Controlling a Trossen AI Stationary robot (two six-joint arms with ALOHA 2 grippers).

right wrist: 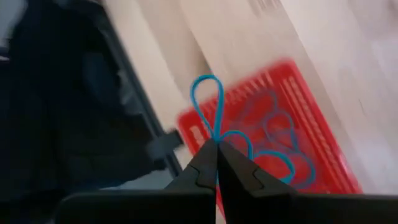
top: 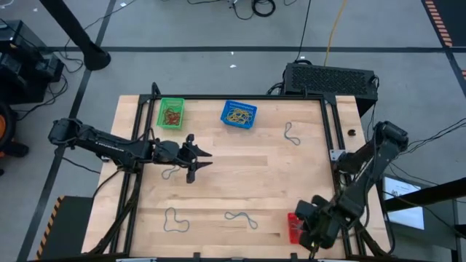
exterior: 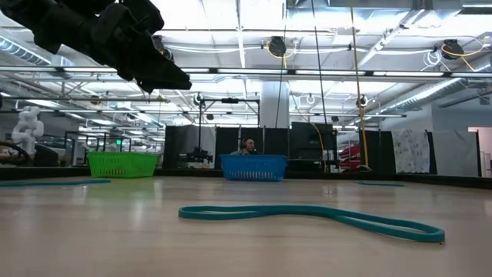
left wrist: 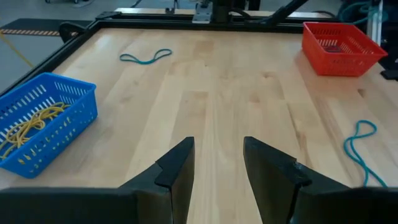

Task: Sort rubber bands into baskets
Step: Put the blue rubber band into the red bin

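Wooden table [top: 240, 182], three baskets, four loose bands

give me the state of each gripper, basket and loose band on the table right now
left gripper: open, empty, above the table
right gripper: shut on a blue band, over the red basket
green basket: holds reddish bands
blue basket: holds yellow bands
loose teal bands: flat on the table

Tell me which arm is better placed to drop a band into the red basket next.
The right. Its end effector is shut on a blue rubber band directly above the red basket. The left end effector is open and empty, mid-table, far from that basket.
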